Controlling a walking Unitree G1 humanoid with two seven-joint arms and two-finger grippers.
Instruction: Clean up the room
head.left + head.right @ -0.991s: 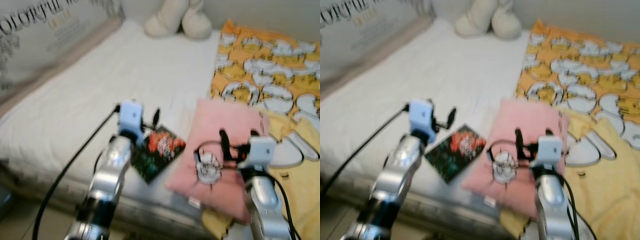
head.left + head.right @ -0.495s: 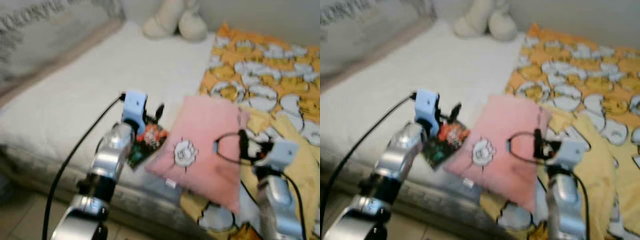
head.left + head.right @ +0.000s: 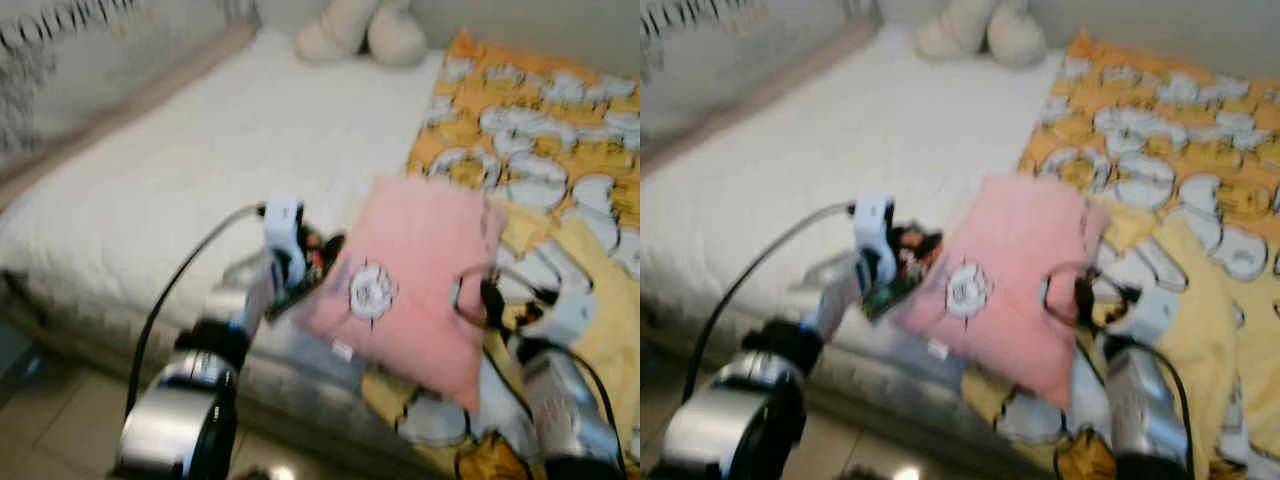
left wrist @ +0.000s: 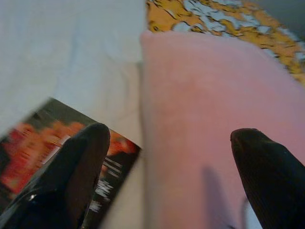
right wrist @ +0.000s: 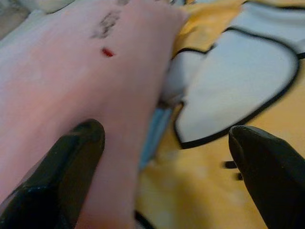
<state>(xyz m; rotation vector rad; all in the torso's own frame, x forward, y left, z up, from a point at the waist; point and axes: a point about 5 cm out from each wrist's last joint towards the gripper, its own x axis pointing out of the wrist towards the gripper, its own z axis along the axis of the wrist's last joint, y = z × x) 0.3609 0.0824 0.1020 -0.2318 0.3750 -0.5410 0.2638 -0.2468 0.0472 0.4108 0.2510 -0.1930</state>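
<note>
— What has changed in the last second?

— Both arms have swung in on the pillow [image 3: 415, 275]. The left gripper [image 4: 169, 162], earlier over the book [image 4: 57, 152], now straddles the pillow's edge; the right gripper [image 5: 167, 167] has moved off the pillow's middle to its right edge, over the blanket [image 5: 238, 95].

— Meaning?

— I judge a two-sided lift of the pillow is being set up — nothing is gripped yet.

— Fingers?

— Both pairs spread wide, holding nothing.

— Where does the pillow lie?

— On the bed [image 3: 200, 170], between the grippers: at 3 o'clock from the left one, at 9 o'clock from the right. The book lies just beside it, under the left gripper.
</note>
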